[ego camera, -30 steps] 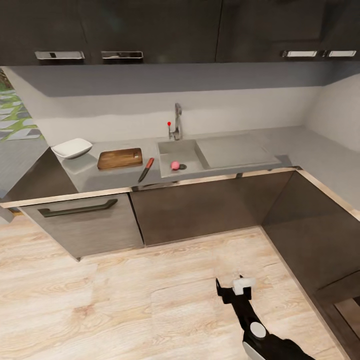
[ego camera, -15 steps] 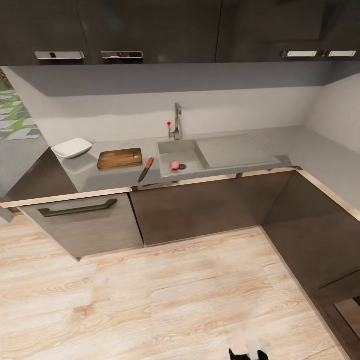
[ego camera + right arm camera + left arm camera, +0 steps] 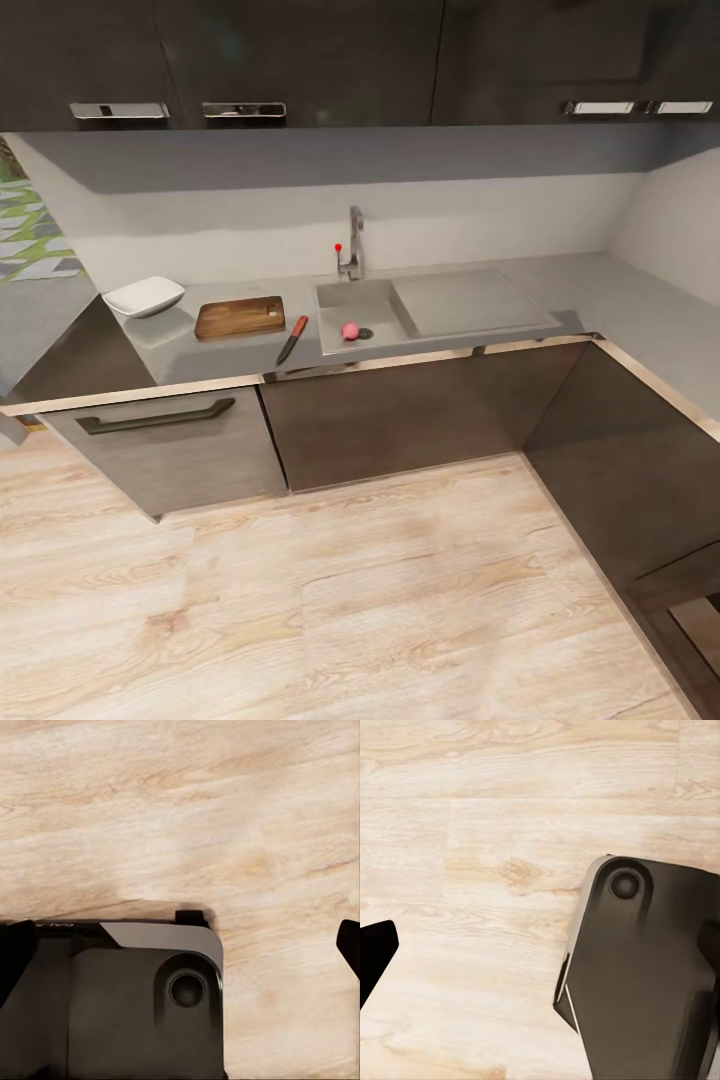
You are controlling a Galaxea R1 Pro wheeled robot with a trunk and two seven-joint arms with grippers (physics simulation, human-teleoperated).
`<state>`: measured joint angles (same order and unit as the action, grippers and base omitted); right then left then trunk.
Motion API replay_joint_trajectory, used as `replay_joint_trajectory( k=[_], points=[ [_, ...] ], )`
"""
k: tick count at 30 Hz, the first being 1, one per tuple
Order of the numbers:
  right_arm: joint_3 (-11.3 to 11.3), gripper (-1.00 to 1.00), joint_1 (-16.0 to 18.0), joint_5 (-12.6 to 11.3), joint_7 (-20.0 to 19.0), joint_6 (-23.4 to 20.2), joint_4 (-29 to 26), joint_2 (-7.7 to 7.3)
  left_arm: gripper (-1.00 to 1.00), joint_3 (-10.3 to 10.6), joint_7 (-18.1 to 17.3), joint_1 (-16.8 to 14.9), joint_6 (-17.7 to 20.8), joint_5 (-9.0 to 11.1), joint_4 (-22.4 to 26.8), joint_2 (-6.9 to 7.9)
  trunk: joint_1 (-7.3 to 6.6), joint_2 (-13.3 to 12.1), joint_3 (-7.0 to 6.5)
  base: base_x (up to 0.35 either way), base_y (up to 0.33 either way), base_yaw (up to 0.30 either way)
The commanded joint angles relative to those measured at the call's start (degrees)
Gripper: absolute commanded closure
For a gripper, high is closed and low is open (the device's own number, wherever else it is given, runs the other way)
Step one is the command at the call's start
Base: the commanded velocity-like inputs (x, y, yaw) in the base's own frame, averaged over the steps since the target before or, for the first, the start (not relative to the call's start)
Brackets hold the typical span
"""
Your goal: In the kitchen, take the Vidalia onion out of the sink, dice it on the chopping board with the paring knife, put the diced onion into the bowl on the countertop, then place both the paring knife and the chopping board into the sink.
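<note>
Arms: we are pointing both wrist cameras down at the wood floor beside our dark base.
Grippers: we cannot tell their spread.
Vidalia onion: lying in the sink, beside the drain.
Paring knife: between chopping board and sink.
Bowl: left of the board on the countertop.

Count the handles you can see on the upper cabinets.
4: two side by side at upper left, two side by side at upper right. More could lie beyond the frame.
</note>
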<state>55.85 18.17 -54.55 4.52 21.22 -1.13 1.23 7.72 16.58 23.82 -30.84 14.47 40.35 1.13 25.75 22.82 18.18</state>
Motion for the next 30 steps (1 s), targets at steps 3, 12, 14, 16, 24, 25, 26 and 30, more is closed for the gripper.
replay_joint_trajectory(
  k=[3,12,14,16,24,25,26,30],
  points=[
    [0.49,-1.0,-0.16,-0.17,0.53,-1.74,-0.07,-0.01,-1.0,0.45,0.56,0.0,-0.1,0.29,-0.12,0.1,0.03,0.1,0.08,0.0,0.0,0.0],
    [0.49,-1.0,-0.24,-0.14,0.5,-2.75,-0.22,0.11,-1.0,0.45,0.56,0.0,-0.1,0.29,-0.29,0.1,0.03,0.1,0.08,0.0,0.0,0.0],
    [0.49,-1.0,-0.24,-0.17,0.5,-2.75,-0.24,0.17,-1.0,0.45,0.56,0.0,-0.1,0.29,-0.37,0.1,0.03,0.1,0.08,0.0,0.0,0.0],
    [0.49,-1.0,-0.24,-0.2,0.49,-2.76,-0.27,0.19,-1.0,0.45,0.56,0.0,-0.1,0.29,-0.5,0.1,0.03,0.1,0.08,0.0,0.0,0.0],
    [0.49,-1.0,-0.24,-0.08,0.49,-2.78,-0.2,1.0,-1.0,0.45,0.56,0.0,-0.1,0.29,-0.58,0.07,0.03,0.1,0.08,0.0,0.0,0.0],
    [0.49,-1.0,-0.24,-0.13,0.44,-2.82,-0.2,1.48,-1.0,0.45,0.56,0.0,-0.1,0.29,-0.57,0.05,0.03,0.1,0.08,0.0,0.0,0.0],
    [0.49,-1.0,-0.24,-0.16,0.4,-2.84,-0.2,1.73,-1.0,0.45,0.56,0.0,-0.1,0.29,-0.56,0.04,0.03,0.1,0.08,0.0,0.0,0.0],
    [0.49,-1.0,-0.24,-0.18,0.35,-2.77,-0.19,2.7,-1.0,0.45,0.56,0.0,-0.1,0.29,-0.59,0.02,0.03,0.1,0.08,0.0,0.0,0.0]
  ],
)
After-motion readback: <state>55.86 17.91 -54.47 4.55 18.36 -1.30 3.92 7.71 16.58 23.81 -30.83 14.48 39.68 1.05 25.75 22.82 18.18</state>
